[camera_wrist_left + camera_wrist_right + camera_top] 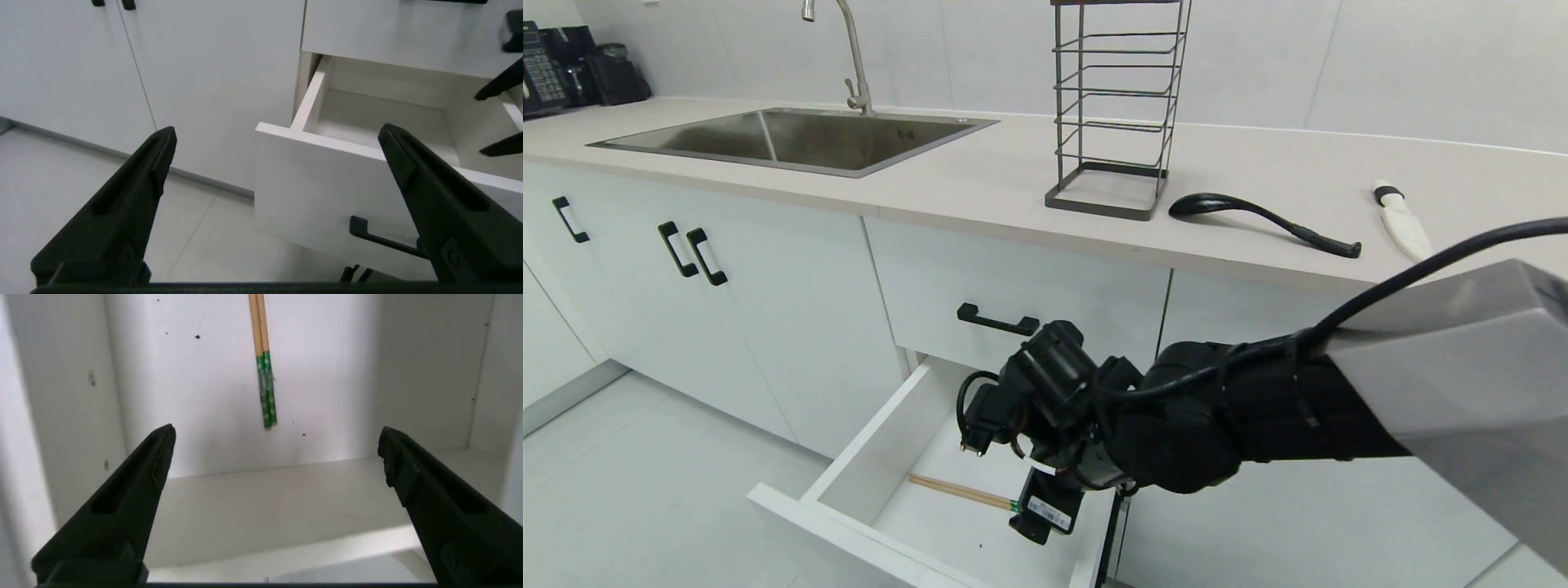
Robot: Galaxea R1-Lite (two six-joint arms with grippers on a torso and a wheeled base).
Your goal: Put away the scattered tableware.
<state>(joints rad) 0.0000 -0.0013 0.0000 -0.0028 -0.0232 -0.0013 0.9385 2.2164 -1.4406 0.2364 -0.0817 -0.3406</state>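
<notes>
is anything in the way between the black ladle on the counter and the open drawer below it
Nothing visible blocks it. The ladle lies free on the counter beside the wire rack, and the drawer is open, with chopsticks on its floor.

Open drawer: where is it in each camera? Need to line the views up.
Head view: the drawer is pulled out under the counter, low in the middle of the picture.
Left wrist view: seen from outside, its front panel and handle are framed by the left gripper.
Right wrist view: its white floor is seen from above, with chopsticks lying on it.
Shared landmark: the open right gripper over the drawer's inside.
</notes>
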